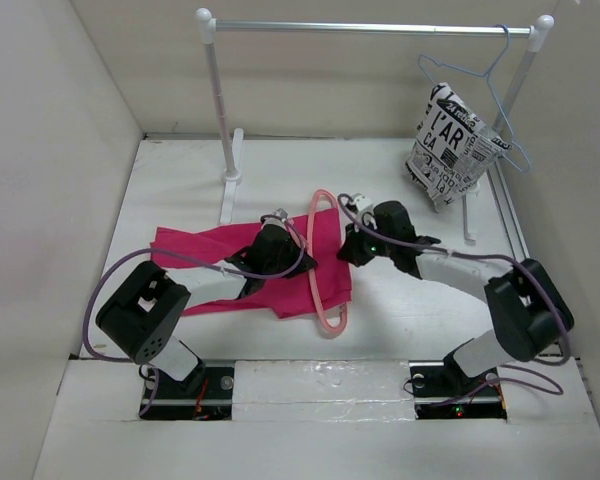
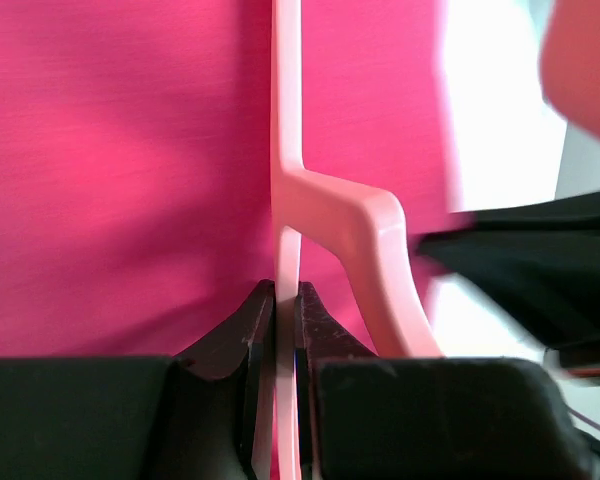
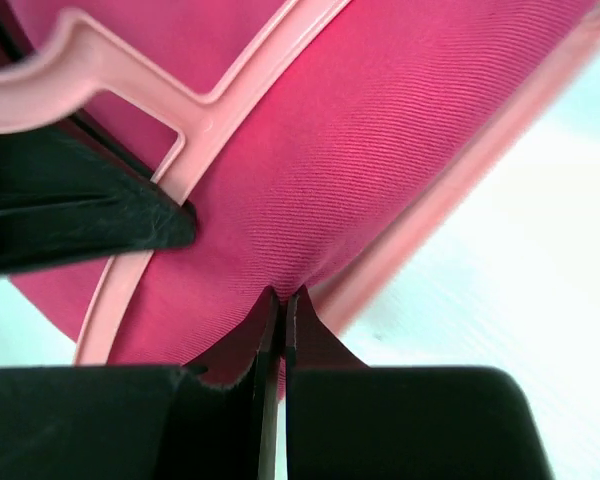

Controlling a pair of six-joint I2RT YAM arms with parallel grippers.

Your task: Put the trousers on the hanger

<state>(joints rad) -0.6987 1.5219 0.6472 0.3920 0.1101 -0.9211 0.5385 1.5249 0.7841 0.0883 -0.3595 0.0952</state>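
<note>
The magenta trousers lie flat on the white table, their right end inside the salmon-pink hanger, which lies across them. My left gripper is shut on a thin bar of the hanger, with the trousers filling the view behind it. My right gripper is shut on a pinch of the trousers right beside the hanger's outer bar. In each wrist view the other gripper shows as a dark shape close by: the right one, the left one.
A white clothes rail stands at the back, its left foot just behind the trousers. A light-blue wire hanger with a white garment with black lettering hangs at its right end. Pale walls enclose the table.
</note>
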